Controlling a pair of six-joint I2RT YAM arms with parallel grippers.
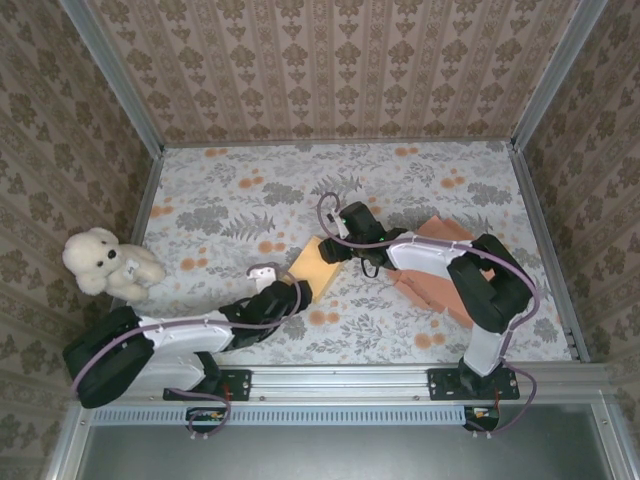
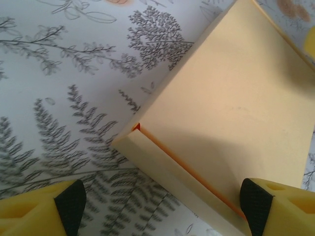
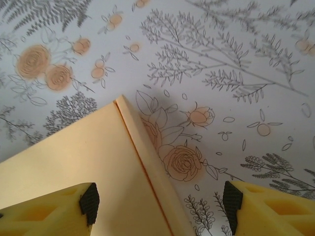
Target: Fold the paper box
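The paper box (image 1: 316, 264) is a pale yellow-orange folded box lying flat on the floral tablecloth at mid-table. My left gripper (image 1: 297, 291) is at its near-left corner and my right gripper (image 1: 337, 249) at its far-right side. In the left wrist view the box (image 2: 236, 108) shows a narrow folded side flap with an orange seam, and the left gripper (image 2: 162, 206) is open, its fingers straddling that edge without touching it. In the right wrist view the box (image 3: 74, 167) lies under the open right gripper (image 3: 160, 201), whose left finger (image 3: 89, 201) hovers over the box top.
A white teddy bear (image 1: 105, 265) sits at the left edge of the table. Flat salmon-pink cardboard sheets (image 1: 440, 290) lie under the right arm. Patterned walls with metal rails (image 1: 150, 175) enclose the table on three sides.
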